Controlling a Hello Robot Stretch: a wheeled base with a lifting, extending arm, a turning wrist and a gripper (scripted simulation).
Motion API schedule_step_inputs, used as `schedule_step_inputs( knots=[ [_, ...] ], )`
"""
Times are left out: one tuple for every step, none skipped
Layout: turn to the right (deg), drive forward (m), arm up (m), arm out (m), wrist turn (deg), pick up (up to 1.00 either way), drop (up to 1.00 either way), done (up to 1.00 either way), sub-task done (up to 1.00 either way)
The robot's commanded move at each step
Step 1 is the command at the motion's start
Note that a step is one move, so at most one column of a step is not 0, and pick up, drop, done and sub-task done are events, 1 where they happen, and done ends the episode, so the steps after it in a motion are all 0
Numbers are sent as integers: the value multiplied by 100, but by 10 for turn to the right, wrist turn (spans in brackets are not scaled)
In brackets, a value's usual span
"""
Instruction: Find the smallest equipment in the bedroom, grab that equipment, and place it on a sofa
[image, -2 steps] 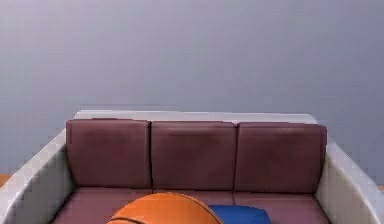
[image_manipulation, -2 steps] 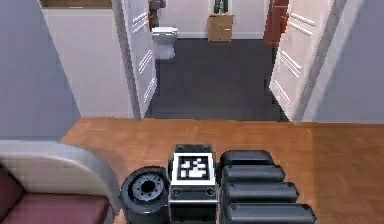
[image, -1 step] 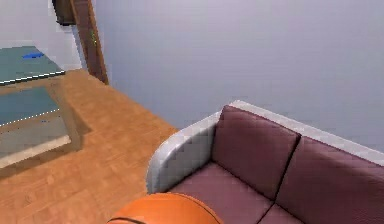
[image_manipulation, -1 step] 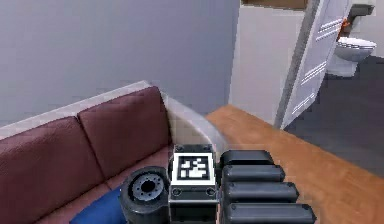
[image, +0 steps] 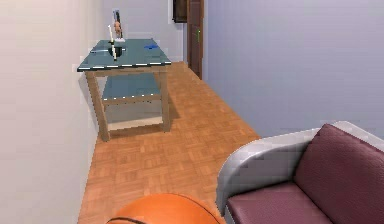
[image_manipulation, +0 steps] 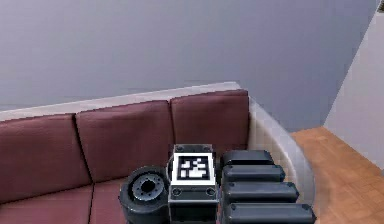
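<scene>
A sofa (image_manipulation: 110, 135) with dark red cushions and a grey frame stretches across the arm side view, against a grey wall. Its rounded grey armrest and one red cushion (image: 335, 165) stand at the forward view's lower right. The arm's dark blocks (image_manipulation: 262, 188) and a white marked square (image_manipulation: 193, 168) rise from the arm side view's bottom edge, in front of the sofa's seat. Left of the square sits the gripper's dark round body (image_manipulation: 145, 193). Its far end cannot be made out, so I cannot tell whether it holds anything. An orange rounded thing (image: 165, 211) with a dark seam, like a ball, shows at the forward view's bottom edge.
A wooden table (image: 127, 70) with a teal top and a lower shelf stands against the forward view's left wall, with small items on it. A wood-floored passage (image: 190, 130) runs between table and sofa toward a dark door (image: 195, 35) at the far end.
</scene>
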Motion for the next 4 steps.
schedule_step_inputs(
  knots=[
    [0,0,0,48,0,0,0,0,0],
    [0,0,0,0,450,0,0,0,0],
    [0,0,0,0,210,0,0,0,0],
    [0,0,-44,0,0,0,0,0,0]
  ],
)
